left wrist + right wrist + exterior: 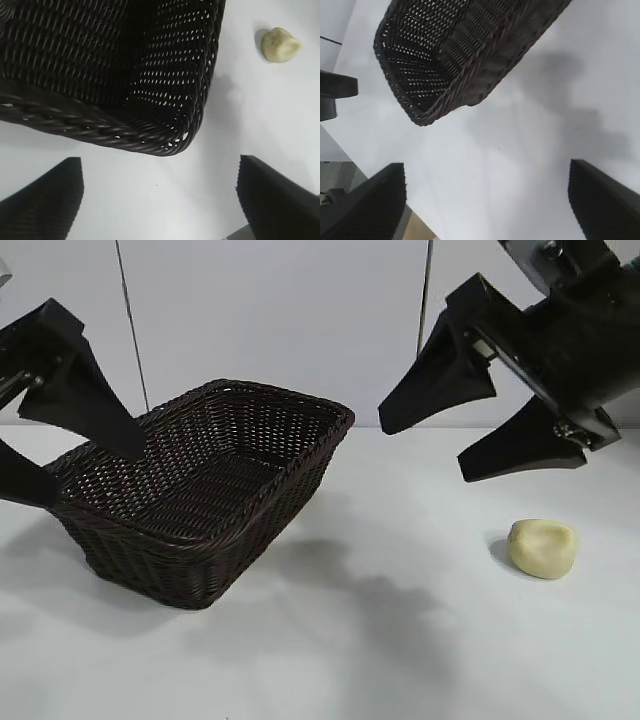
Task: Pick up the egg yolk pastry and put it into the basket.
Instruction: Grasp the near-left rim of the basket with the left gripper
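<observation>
Approach phase, nothing grasped yet. Pastry (543, 548) sitting on the table (400, 640) at the right side of the exterior view, well apart from the basket (205, 490), dented top up, untouched. Basket at left-centre, open side up, nothing visible inside.

Right gripper (445, 435) hanging above and to the left of the pastry, fingers spread wide, pointing down at an angle, holding nothing. Pastry absent from the right wrist view, only basket and bare table there, so probably not lined up on the target yet.

Left gripper (60, 430) at the basket's left rim, fingers also wide apart, empty, likely idle. Pastry visible far off in its wrist view, beyond the basket corner.

Next move, by judgement: swing right gripper back over the pastry, centre the fingers either side of it, descend, close gently since it looks soft and dough-like, risk of squashing. Then lift clear of the rim and carry left to the basket.

No brands, labels or readable writing anywhere
</observation>
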